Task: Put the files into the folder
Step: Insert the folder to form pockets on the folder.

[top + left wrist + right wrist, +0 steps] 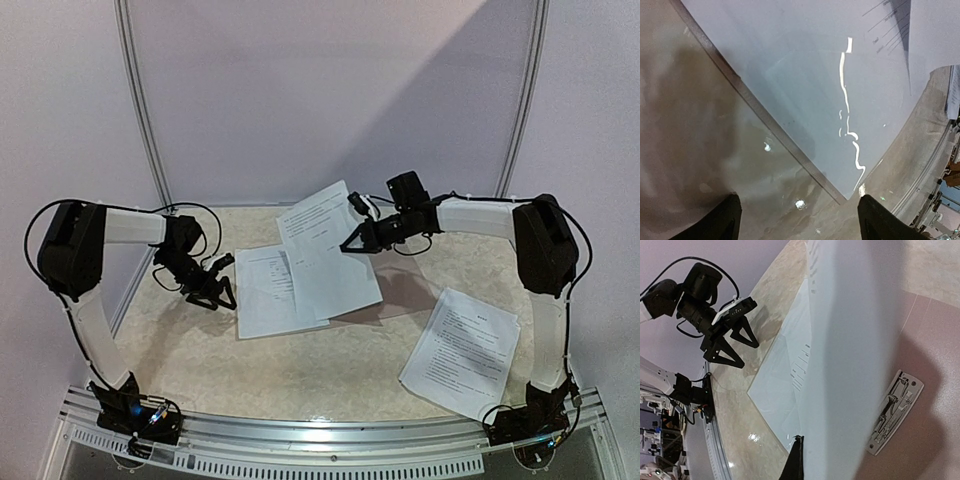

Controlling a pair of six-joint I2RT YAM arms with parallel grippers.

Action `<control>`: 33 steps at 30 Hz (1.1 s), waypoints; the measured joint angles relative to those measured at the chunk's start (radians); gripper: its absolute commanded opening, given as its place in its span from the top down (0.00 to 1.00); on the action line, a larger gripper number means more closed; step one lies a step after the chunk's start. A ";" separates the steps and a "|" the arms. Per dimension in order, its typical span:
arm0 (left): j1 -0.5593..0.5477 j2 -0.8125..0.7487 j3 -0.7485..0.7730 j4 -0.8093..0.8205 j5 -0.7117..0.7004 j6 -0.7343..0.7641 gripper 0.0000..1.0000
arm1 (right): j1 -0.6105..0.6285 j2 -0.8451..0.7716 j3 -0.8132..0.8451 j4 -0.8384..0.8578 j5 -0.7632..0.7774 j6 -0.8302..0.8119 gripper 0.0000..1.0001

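- Your lifted stack [325,250] of printed sheets sits mid-table, tilted, its far right edge raised off the surface and a shadow on the folder beneath it.
- The folder [408,290] lies open and flat at the centre, showing just right of the lifted stack. Only a brownish strip of it shows from the top view.
- From the right wrist view you see the folder's inner face [930,340] with its silver clip [895,410] bare, right of the raised sheets.
- A left stack [268,292] lies flat on the folder's left cover, its right side tucked under the lifted stack.
- A right stack [462,350] lies flat at the near right, well apart from the folder's clip and touched by neither arm.
- Your right gripper [350,243] is closed, pinching the far right edge of the lifted stack. One black finger [796,462] shows against the paper in its wrist view.
- Your left gripper [228,283] stands wide apart and holds nothing, just left of the left stack.
- In its own wrist view the left gripper [800,217] points at that stack's near corner [840,192], which lies between and ahead of the fingertips without touching them.
- The table [300,370] is beige and marbled.
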 measured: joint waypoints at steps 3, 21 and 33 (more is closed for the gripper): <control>0.002 0.011 0.005 0.005 0.013 -0.020 0.20 | 0.010 0.058 0.090 -0.044 0.003 0.063 1.00; 0.011 0.058 0.028 0.014 0.101 -0.085 0.26 | 0.060 0.257 0.259 -0.121 0.003 0.313 1.00; 0.013 0.064 0.031 0.013 0.117 -0.089 0.26 | 0.080 0.297 0.340 -0.100 0.074 0.398 1.00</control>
